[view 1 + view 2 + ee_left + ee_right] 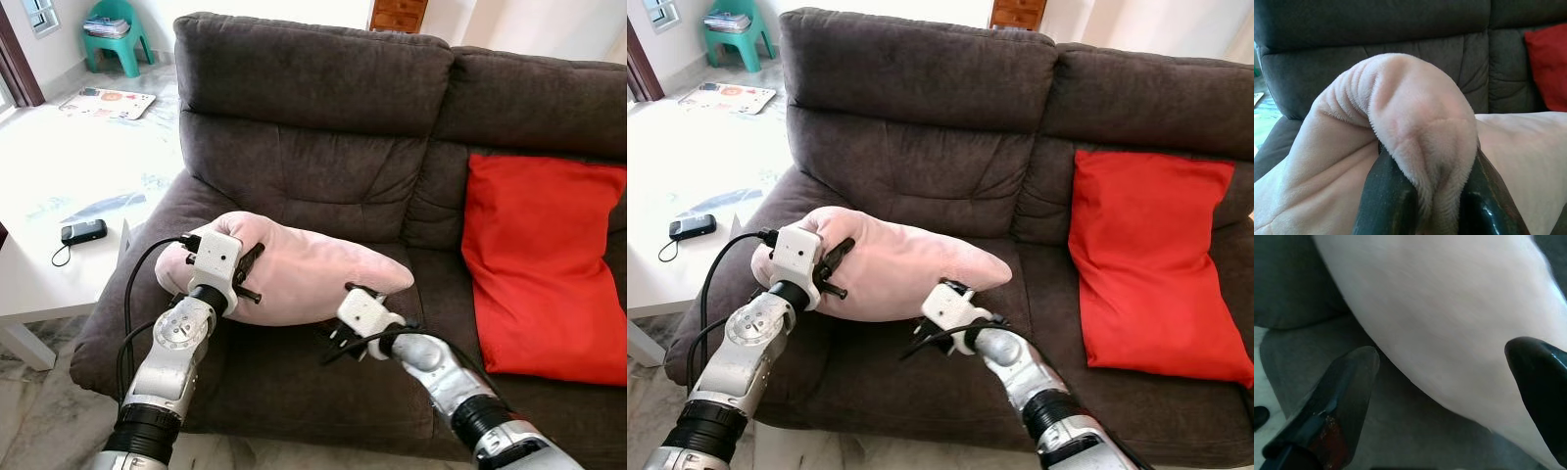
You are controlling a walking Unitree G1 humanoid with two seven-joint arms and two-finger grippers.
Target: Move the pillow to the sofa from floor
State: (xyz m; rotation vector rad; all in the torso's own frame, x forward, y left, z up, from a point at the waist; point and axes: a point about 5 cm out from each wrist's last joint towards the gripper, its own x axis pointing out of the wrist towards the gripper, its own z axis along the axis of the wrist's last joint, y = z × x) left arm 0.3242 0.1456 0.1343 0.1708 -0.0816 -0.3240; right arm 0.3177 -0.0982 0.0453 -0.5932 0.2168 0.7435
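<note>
Two silver arms reach forward from the bottom of the head views toward the front edge of the sofa [323,127]. At the left gripper [247,274] the black fingers [1386,196] are pinched together on a bunched fold of the pillow [313,269]; the wrist view shows plush fabric squeezed up between them into a rounded, wrinkled hump. At the right gripper [338,333] the fingers [1337,401] stand apart, one on each side of the pillow's lower edge, and whether they touch it is hard to tell.

That pillow is pale pink, soft and short-piled, a plump oblong that tapers to a blunt corner toward the sofa's middle. It sits over the left seat cushion near the front edge, close to the left armrest; whether its underside rests on the seat or is held just off it cannot be made out.

A bright red cushion [544,264] leans upright against the backrest at the sofa's right end, well apart from the pink one. Beside the left armrest is a white table [59,196] with a small dark device [83,231] near its edge, and a teal stool [116,34] stands farther back.
</note>
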